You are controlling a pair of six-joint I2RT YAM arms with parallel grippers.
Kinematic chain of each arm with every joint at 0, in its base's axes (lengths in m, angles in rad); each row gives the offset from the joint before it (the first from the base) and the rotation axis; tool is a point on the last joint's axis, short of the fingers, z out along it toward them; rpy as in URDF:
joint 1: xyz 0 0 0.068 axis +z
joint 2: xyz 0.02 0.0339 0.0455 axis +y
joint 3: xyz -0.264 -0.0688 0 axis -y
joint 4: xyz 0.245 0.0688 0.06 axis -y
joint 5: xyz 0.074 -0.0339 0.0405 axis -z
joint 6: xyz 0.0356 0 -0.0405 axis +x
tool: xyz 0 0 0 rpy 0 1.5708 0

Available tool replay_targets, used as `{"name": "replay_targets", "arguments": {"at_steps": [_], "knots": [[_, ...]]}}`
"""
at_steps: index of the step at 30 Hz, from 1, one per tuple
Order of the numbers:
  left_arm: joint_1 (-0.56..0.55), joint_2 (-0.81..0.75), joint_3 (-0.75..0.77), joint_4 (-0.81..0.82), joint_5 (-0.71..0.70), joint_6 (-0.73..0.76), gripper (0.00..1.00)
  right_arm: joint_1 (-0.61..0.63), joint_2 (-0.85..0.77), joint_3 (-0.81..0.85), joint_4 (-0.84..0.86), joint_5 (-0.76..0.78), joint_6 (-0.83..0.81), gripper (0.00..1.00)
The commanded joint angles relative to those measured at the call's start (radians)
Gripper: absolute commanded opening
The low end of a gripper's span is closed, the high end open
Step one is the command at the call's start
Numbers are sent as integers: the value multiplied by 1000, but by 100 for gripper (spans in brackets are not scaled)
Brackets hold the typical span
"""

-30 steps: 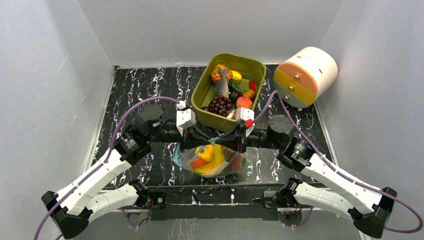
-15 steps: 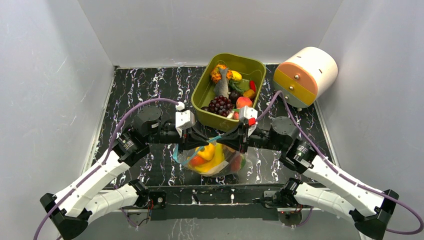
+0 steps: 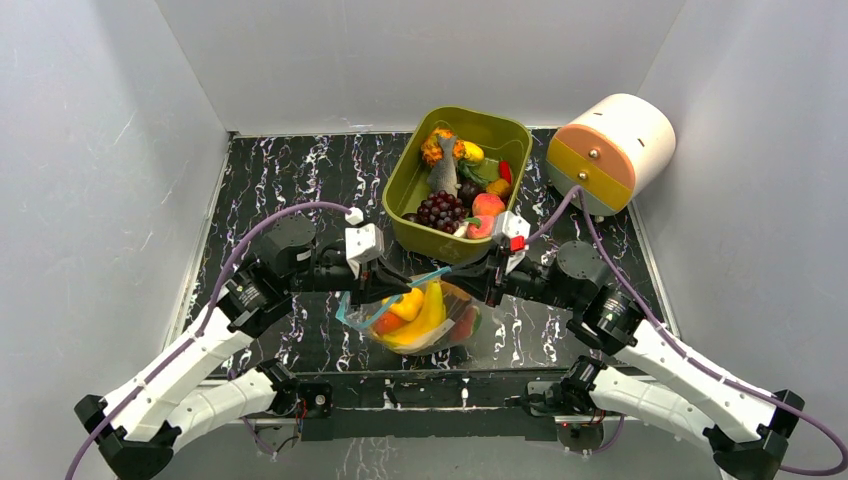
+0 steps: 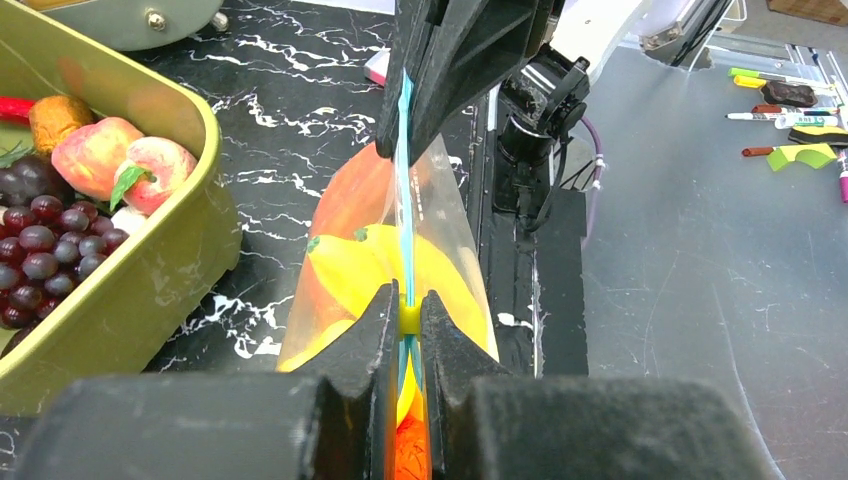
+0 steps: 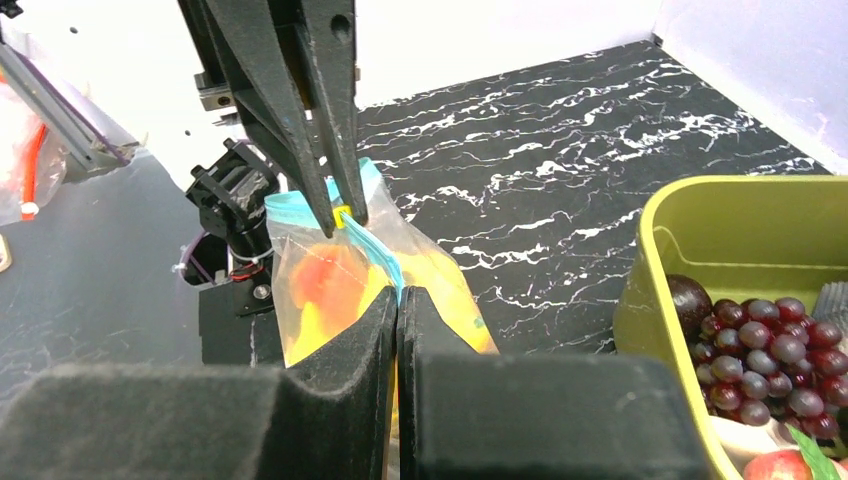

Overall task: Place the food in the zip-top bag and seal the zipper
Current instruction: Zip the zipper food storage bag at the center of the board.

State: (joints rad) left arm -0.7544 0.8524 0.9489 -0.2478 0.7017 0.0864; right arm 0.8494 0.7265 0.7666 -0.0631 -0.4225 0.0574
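Observation:
The clear zip-top bag (image 3: pixel 452 322) hangs between my two grippers just in front of the tub, holding food (image 3: pixel 425 315): yellow, orange and red pieces. Its teal zipper (image 3: pixel 428 276) runs taut from one gripper to the other. My left gripper (image 3: pixel 393 290) is shut on the zipper (image 4: pixel 404 200), with a small yellow slider (image 4: pixel 408 316) pinched between its fingers. My right gripper (image 3: pixel 472 284) is shut on the zipper's other end (image 5: pixel 385 262). In the right wrist view, my right gripper (image 5: pixel 397 300) faces the left fingertips (image 5: pixel 322 215) above the bag (image 5: pixel 320 290).
An olive-green tub (image 3: pixel 505 130) behind the bag holds more toy food, including purple grapes (image 3: pixel 440 210) and a peach (image 3: pixel 488 204). A round cream and orange drawer unit (image 3: pixel 610 150) stands at the back right. Grey walls close in the black marble tabletop (image 3: pixel 290 180).
The two grippers have drawn slightly apart along the zipper, the left one going left, the right one going right. The bag has barely shifted.

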Motion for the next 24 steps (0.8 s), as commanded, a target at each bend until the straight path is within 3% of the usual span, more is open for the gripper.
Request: {"name": "replay_targets", "arguments": {"at_steps": [1, 24], "knots": [[7, -52, -3, -75, -16, 7, 0, -10, -61, -11, 74, 148, 16, 0], [7, -94, -29, -140, -55, 12, 0, -10, -126, -55, -10, 362, 51, 0]]}}
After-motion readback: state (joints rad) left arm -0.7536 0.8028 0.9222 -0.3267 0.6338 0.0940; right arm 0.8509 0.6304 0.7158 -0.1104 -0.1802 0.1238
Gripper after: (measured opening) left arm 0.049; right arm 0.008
